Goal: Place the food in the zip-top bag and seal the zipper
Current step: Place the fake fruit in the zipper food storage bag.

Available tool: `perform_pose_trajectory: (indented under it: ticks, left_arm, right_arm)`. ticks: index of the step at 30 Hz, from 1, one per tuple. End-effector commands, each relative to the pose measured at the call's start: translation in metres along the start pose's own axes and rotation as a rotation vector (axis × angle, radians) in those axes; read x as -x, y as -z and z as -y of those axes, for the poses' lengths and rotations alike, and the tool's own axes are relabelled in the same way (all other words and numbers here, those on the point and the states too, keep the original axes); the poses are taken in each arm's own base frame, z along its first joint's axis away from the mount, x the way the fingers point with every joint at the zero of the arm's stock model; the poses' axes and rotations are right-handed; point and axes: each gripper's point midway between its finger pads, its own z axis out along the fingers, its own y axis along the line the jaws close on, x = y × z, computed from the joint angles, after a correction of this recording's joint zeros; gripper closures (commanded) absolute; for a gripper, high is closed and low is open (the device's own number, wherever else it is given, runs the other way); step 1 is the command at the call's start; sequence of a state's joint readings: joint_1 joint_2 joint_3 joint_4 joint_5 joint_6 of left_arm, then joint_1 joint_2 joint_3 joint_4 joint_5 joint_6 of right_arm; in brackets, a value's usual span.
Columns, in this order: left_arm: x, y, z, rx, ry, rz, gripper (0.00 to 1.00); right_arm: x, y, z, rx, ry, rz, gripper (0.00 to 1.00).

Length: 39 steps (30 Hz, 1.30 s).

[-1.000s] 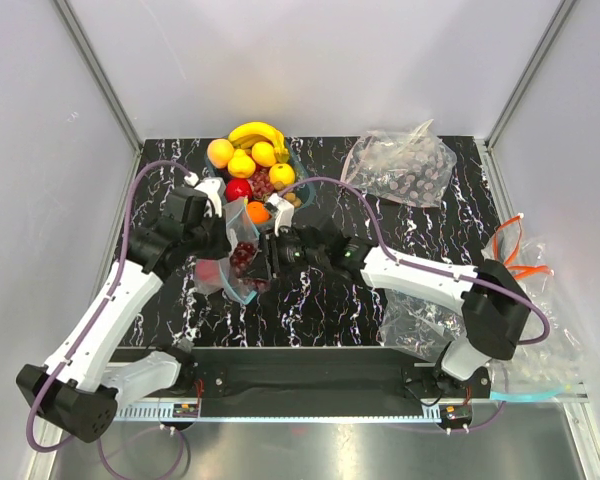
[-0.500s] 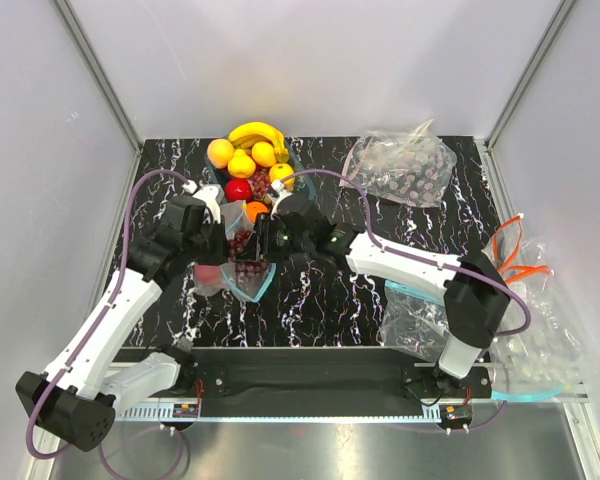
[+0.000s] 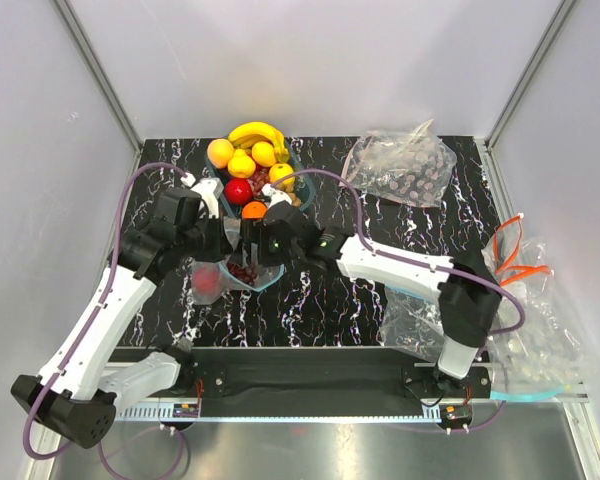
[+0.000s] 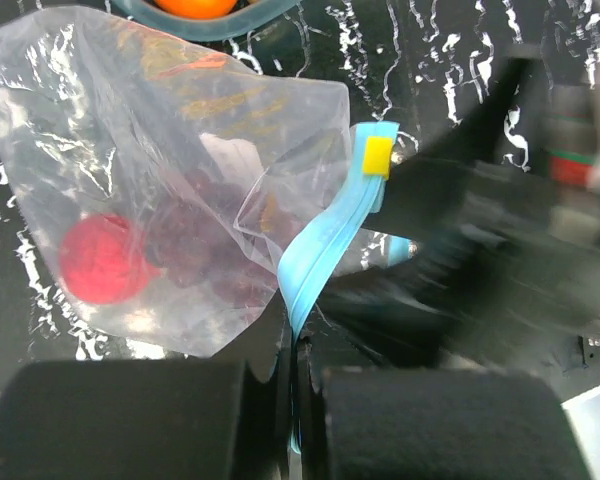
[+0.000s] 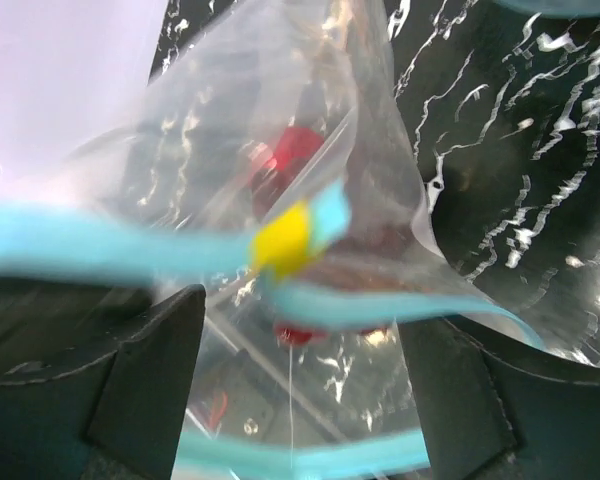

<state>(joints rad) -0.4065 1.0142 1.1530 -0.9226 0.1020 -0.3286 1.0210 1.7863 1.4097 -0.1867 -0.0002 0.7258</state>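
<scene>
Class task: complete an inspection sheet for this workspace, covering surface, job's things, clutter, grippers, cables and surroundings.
Surface: black, white-veined table.
Job's things: zip-top bag holds a red apple and grapes; its zipper, with a yellow slider, looks unsealed; remaining food piled at the far edge.
Clutter: wrinkled clear bag far right; more clear bags near right; orange strips at the right edge.
Grippers: left gripper shut on the zipper; right gripper open at the bag's mouth.
Cables: purple cables loop along both arms.
Surroundings: pale walls, metal frame posts.
</scene>
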Motion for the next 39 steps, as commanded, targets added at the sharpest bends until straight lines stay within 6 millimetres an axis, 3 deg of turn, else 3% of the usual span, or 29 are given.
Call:
perform_pose_trajectory:
  ticks: [1, 5, 10, 12, 19, 27, 29, 32, 33, 34, 37, 38, 39]
  left_arm:
    - [0.019, 0.009, 0.002, 0.012, -0.027, 0.055, 1.00]
    - [0.023, 0.008, -0.001, 0.031, -0.031, 0.057, 1.00]
    - [0.024, 0.006, -0.002, 0.035, -0.028, 0.055, 1.00]
    - [0.024, 0.005, -0.003, 0.040, -0.029, 0.057, 1.00]
    - [0.025, 0.006, -0.003, 0.043, -0.031, 0.057, 1.00]
    - [0.023, 0.007, -0.005, 0.049, -0.034, 0.054, 1.00]
    - [0.024, 0.008, -0.005, 0.049, -0.036, 0.058, 1.00]
    - [0.024, 0.011, -0.006, 0.058, -0.036, 0.060, 1.00]
    - [0.025, 0.012, -0.007, 0.063, -0.035, 0.064, 1.00]
    - [0.026, 0.013, -0.007, 0.064, -0.035, 0.067, 1.00]
    - [0.027, 0.017, -0.005, 0.054, -0.027, 0.079, 1.00]
    - [0.027, 0.019, -0.003, 0.045, -0.025, 0.081, 1.00]
    - [0.026, 0.019, 0.000, 0.025, -0.020, 0.079, 1.00]
  right_arm:
    - [0.047, 0.052, -0.030, 0.033, 0.063, 0.142, 0.18]
    - [0.046, 0.086, -0.023, -0.002, 0.080, 0.147, 0.23]
    - [0.034, 0.101, 0.016, -0.174, 0.087, 0.119, 0.27]
    - [0.021, 0.100, 0.028, -0.208, 0.083, 0.084, 0.28]
    - [-0.005, 0.079, 0.053, -0.232, 0.064, 0.053, 0.31]
    - [-0.021, 0.031, 0.065, -0.264, 0.046, 0.005, 0.39]
    - [-0.023, 0.019, 0.065, -0.277, 0.050, -0.013, 0.44]
    - [-0.020, 0.017, 0.059, -0.274, 0.056, -0.026, 0.72]
    - [-0.017, 0.019, 0.056, -0.267, 0.060, -0.021, 0.89]
    - [-0.014, 0.024, 0.054, -0.265, 0.063, -0.015, 0.96]
    - [0.012, 0.052, 0.028, -0.206, 0.076, 0.033, 1.00]
    - [0.028, 0.068, 0.008, -0.149, 0.081, 0.066, 1.00]
    - [0.030, 0.075, -0.007, -0.092, 0.086, 0.060, 1.00]
